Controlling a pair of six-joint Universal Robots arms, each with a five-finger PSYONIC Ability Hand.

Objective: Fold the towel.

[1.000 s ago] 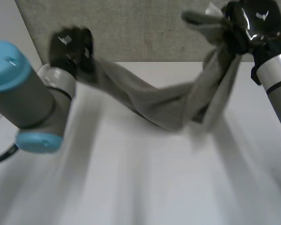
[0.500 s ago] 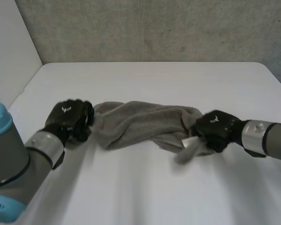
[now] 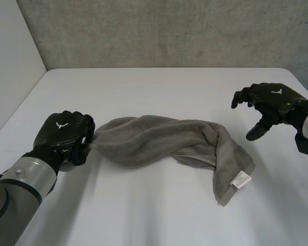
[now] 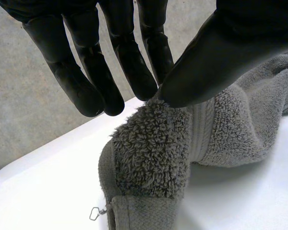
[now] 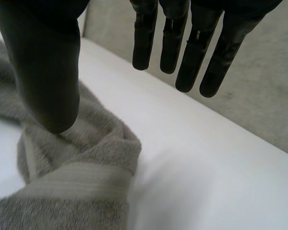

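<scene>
A grey towel (image 3: 154, 141) lies bunched in a long roll across the middle of the white table (image 3: 169, 87). A white label (image 3: 240, 179) shows at its right end. My left hand (image 3: 61, 133) is held above the table at the towel's left end, with that end pinched between thumb and fingers. In the left wrist view the thumb (image 4: 230, 48) presses the towel (image 4: 153, 148) against the fingertips. My right hand (image 3: 272, 100) hovers open to the right of the towel and apart from it. In the right wrist view its thumb (image 5: 43, 62) and fingers (image 5: 182, 43) are spread above the towel's end (image 5: 86, 139), with nothing between them.
A grey concrete wall (image 3: 169, 31) stands behind the table's far edge, and a pale panel (image 3: 10, 66) rises at the left. Bare tabletop lies in front of the towel and beyond it.
Both hands brought the towel down from the air onto the table. The right hand then let go of the towel's right end, opened and drew away to the right.
</scene>
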